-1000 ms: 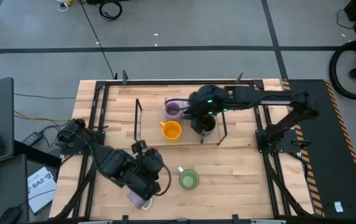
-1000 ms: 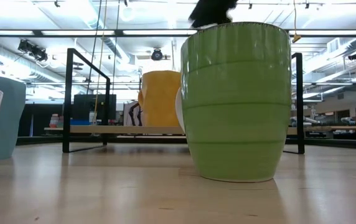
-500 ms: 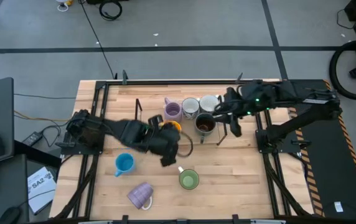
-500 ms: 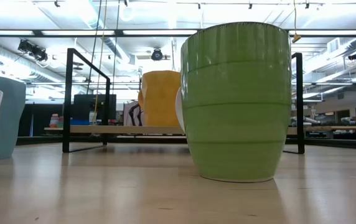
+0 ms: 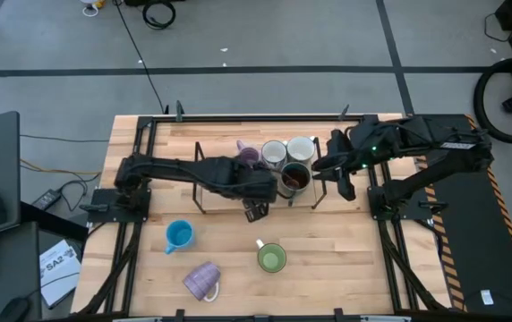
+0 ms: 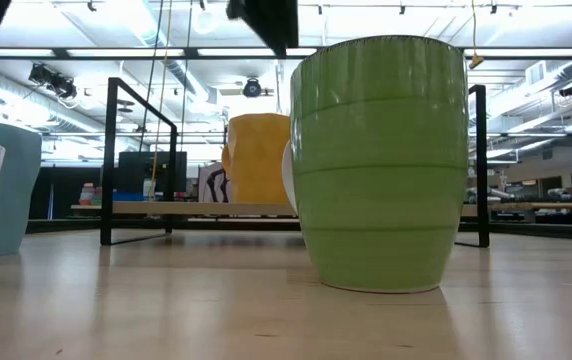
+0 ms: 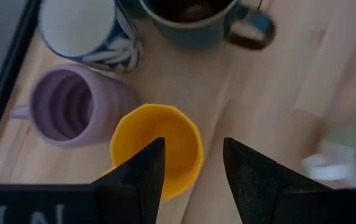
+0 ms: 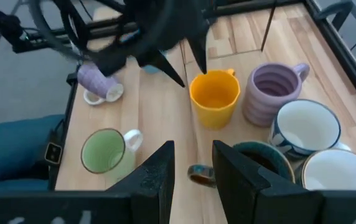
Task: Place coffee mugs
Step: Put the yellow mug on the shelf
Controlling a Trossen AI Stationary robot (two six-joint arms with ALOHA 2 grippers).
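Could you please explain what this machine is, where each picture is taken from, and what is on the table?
These are two dark robot arms at a wooden table, sorting mugs. One picture looks straight down, one sits at table height, and each arm carries a wrist camera.

The left gripper hangs open over the orange mug, holding nothing. The right gripper waits open and empty near the rack.

The orange mug, a lilac mug, a blue-patterned white mug, a dark glazed mug and a pale mug stand grouped by the rack. Nearer the front edge are a green mug, a blue mug and another lilac mug on its side.
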